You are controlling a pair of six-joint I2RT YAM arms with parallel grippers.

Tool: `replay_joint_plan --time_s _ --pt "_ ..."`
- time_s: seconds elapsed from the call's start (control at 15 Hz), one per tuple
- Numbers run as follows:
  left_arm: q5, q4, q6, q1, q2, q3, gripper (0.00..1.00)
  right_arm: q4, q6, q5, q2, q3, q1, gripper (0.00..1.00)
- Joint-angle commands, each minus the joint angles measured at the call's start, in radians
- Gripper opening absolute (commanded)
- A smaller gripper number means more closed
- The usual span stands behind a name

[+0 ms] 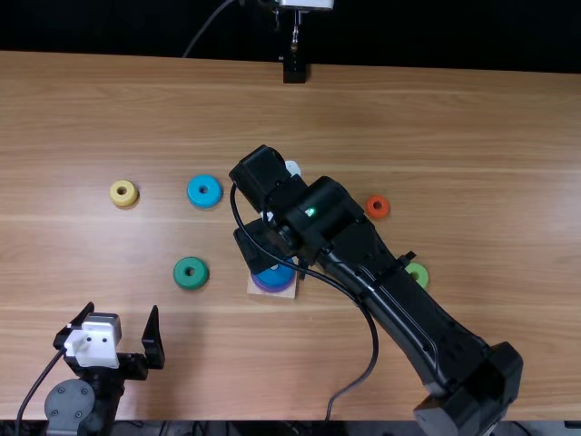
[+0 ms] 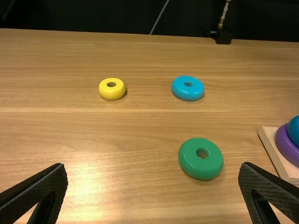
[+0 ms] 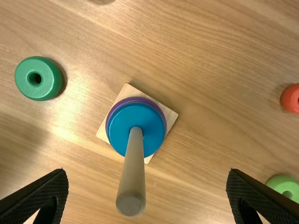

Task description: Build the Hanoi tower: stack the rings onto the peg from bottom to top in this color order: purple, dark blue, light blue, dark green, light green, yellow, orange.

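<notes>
Both tools, top view: the right tool (image 1: pixel 277 252) hung above the peg (image 3: pixel 131 175), its fingers wide apart and holding nothing. The right wrist view showed the upright peg between them, its tip touching neither finger; below the tool, the dark blue ring (image 3: pixel 125 126) lay on the purple ring (image 3: pixel 161 114), both around the peg, on the square wooden base (image 3: pixel 105 133). The left tool (image 1: pixel 122 312) was likewise wide open and empty, low over the near side of the worktop (image 1: pixel 472 136). The dark green ring (image 1: pixel 191 272) lay between the tools, the yellow ring (image 1: pixel 123 193) farther out ahead of the left tool, and the light blue ring (image 1: pixel 204 191) ahead and to its right. The orange ring (image 1: pixel 378 207) and light green ring (image 1: pixel 418 275) lay to the right of the right tool
</notes>
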Motion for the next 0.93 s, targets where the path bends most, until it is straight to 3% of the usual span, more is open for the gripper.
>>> replay_joint_plan --time_s 0.0,0.2,0.4,0.67,0.8,0.87 --pt "0.003 -0.077 0.006 -0.007 -0.012 -0.105 1.0 -0.002 0.006 0.007 0.014 0.058 -0.011 1.0" --pt "0.003 -0.077 0.006 -0.007 -0.012 -0.105 1.0 0.02 0.004 0.006 0.007 0.092 -0.016 1.0" --pt "0.003 -0.077 0.006 -0.007 -0.012 -0.105 1.0 0.158 -0.012 0.002 -0.022 0.058 -0.098 1.0" --pt "0.003 -0.077 0.006 -0.007 -0.012 -0.105 1.0 0.337 -0.016 -0.002 -0.249 -0.21 -0.247 1.0" --pt "0.003 -0.077 0.006 -0.007 -0.012 -0.105 1.0 0.513 -0.018 -0.039 -0.395 -0.391 -0.33 1.0" --pt "0.003 -0.077 0.006 -0.007 -0.012 -0.105 1.0 0.622 -0.018 -0.044 -0.452 -0.468 -0.365 1.0"
